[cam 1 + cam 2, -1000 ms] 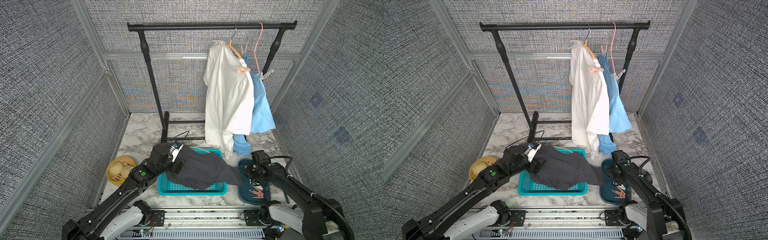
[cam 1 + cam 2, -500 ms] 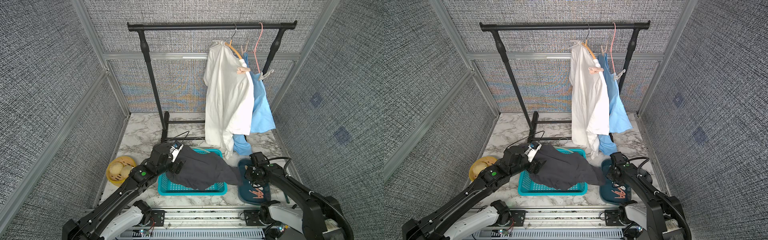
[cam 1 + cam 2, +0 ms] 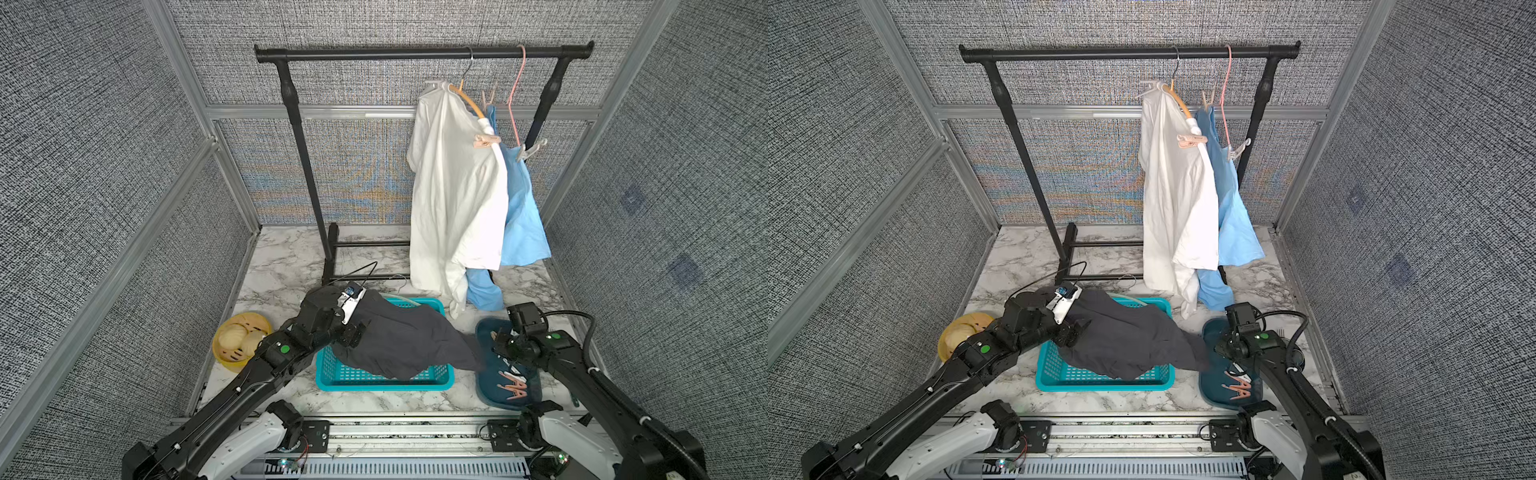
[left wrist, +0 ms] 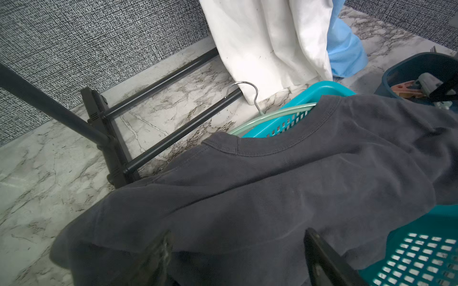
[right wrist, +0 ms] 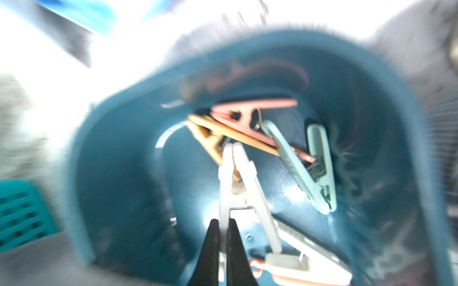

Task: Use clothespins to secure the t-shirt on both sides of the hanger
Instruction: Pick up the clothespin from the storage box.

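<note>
We are at the peg-fetching step. In the blue tub (image 3: 488, 386) just beside the teal basket (image 3: 374, 376), our right pincer (image 5: 223, 221) is pressed together on one handle leg of a white clothespin (image 5: 238, 178). Other clothespins (image 5: 247, 118) lie loose nearby. The grey t-shirt (image 4: 272, 185), with the green hanger (image 4: 272, 115) at its collar, drapes over the basket. Our left pincer (image 4: 238, 244) stands spread across it. Next, we judge, the peg must be lifted clear and regripped so its mouth can open.
</note>
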